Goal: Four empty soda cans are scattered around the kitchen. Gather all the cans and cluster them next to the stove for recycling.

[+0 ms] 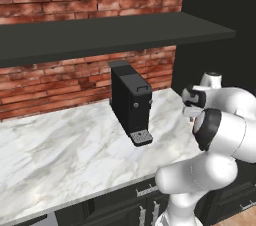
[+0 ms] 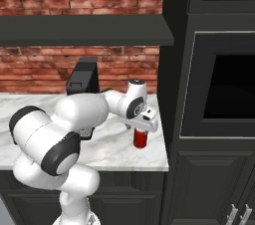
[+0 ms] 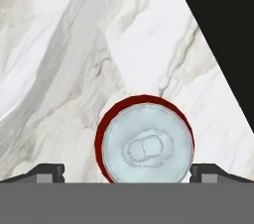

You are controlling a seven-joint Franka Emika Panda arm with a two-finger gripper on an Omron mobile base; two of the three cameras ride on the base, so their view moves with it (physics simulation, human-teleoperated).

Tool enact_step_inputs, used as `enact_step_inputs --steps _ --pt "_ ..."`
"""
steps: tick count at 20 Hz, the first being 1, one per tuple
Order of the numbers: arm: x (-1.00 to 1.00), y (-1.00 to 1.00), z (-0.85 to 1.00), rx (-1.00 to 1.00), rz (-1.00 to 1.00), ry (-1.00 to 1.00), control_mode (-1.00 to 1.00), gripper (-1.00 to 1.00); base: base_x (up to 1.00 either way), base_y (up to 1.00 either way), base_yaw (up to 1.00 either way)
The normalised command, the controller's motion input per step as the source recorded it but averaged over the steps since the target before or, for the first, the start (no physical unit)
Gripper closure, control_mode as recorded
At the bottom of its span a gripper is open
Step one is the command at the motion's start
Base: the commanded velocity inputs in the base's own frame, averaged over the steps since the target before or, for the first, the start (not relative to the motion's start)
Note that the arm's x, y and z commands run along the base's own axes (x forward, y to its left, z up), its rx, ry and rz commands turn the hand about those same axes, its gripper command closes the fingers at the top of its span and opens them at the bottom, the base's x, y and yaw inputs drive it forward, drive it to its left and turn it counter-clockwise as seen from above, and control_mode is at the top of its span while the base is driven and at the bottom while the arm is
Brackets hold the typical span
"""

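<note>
A red soda can with a silver top stands upright on the white marble counter, close to its right end beside the tall dark cabinet. My gripper hangs directly above the can, pointing down. Looking along the hand, the can's top lies between my two dark fingertips, which stand wide apart on either side without touching it. The gripper is open and holds nothing. The stove is out of view.
A black coffee machine stands at the back of the counter, left of the can. A dark shelf runs overhead along the brick wall. The tall cabinet with a built-in oven walls off the counter's right end.
</note>
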Motion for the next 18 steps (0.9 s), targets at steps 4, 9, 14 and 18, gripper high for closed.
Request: enact_step_inputs --steps 4,9,14,18 --pt "0.05 -0.12 -0.11 0.0 0.0 0.0 -1.0 -1.0 0.0 0.0 0.0" --pt "0.0 0.0 -0.28 0.01 0.0 0.01 -1.0 -1.0 0.0 0.0 0.0" --pt "0.0 0.0 -0.38 0.01 0.0 0.04 -1.0 1.0 0.0 0.0 0.0" --pt "0.0 -0.02 -0.05 0.01 0.0 0.0 -1.0 1.0 0.0 0.0 0.0"
